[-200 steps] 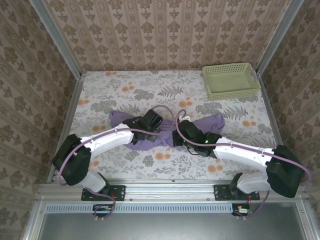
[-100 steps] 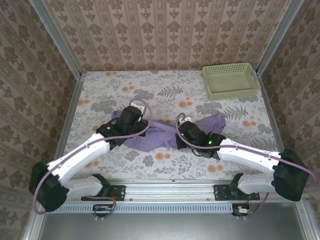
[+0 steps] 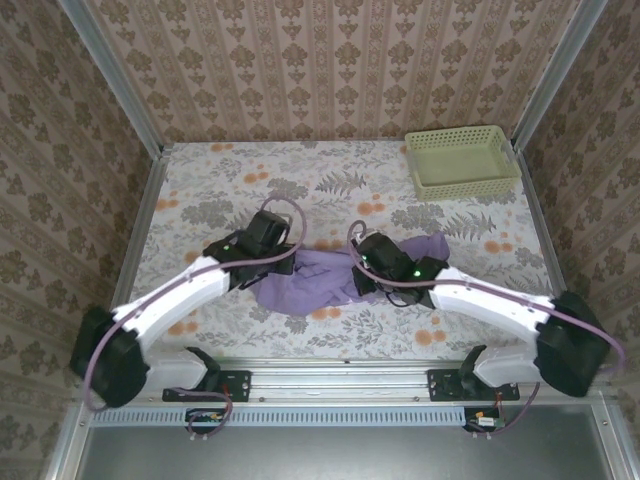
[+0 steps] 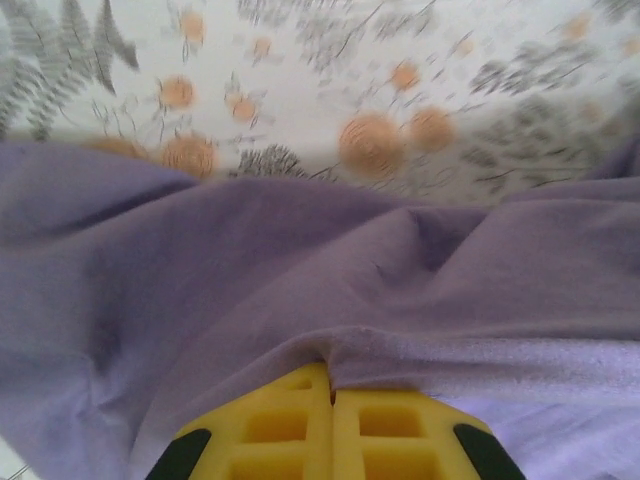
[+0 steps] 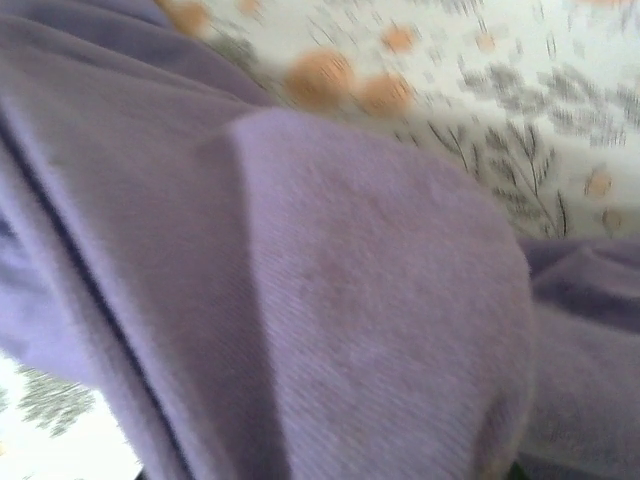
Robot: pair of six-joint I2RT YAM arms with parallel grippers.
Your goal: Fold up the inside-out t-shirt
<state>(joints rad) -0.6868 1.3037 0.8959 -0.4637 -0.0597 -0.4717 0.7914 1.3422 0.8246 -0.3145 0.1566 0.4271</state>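
left gripper (image 4: 332, 385) clamped shut on t-shirt (image 3: 305, 285), which lies bunched on the table (image 3: 230, 175), near edge. right gripper (image 3: 360, 278) closed too, cloth draped over it, looks pinched. risk: thin fabric slips out or twists, so the fold goes crooked.

Brown damask walls (image 3: 330, 60); floral tablecloth (image 3: 200, 190); metal corner posts (image 3: 113, 75)

The left gripper (image 4: 332, 388) pinches the lavender t-shirt (image 4: 300, 270).
Its 2 yellow finger pads (image 4: 275, 432) meet flush at the bottom of the view, and a ridge of thin purple cloth rises from the seam between them. The shirt spreads in soft, wrinkled folds across the whole width. Beyond its far edge lies the tabletop (image 4: 300, 90), covered in a pale print of orange blossoms and grey ferns, slightly blurred.
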